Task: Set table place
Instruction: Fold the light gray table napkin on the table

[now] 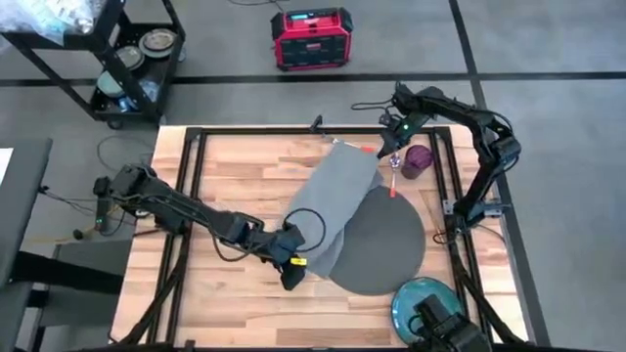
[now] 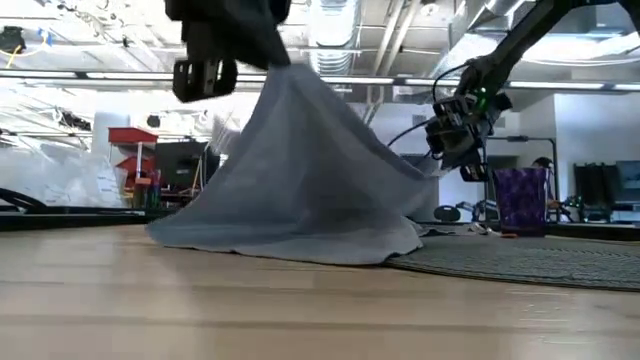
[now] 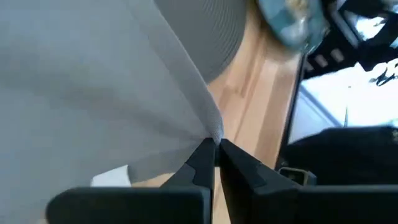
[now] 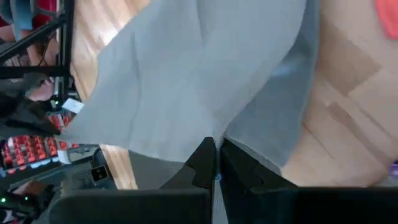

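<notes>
Grey cloth is what you have in both grippers: the napkin (image 1: 337,200) hangs stretched between them over the middle of the table (image 1: 225,293), its lower edge trailing on the wood and lapping onto the round dark mat (image 1: 386,244). No brand, label or lettering can be read anywhere you look.

Your left gripper (image 1: 290,277) sits at about 7 o'clock from the mat, its fingers pinched tight together on a corner of the napkin; the left wrist view shows the tips (image 3: 200,155) closed with fabric rising from between them. Your right gripper (image 1: 386,149) is at about 12 o'clock from the mat, near the table's far edge, and its fingers are likewise clamped on the opposite edge of the cloth.

Just beside the right gripper stands the purple cup (image 1: 418,159), with an orange-handled utensil (image 1: 393,176) lying next to it. The blue-green plate (image 1: 421,301) rests at the mat's 5 o'clock, by the near table edge.
</notes>
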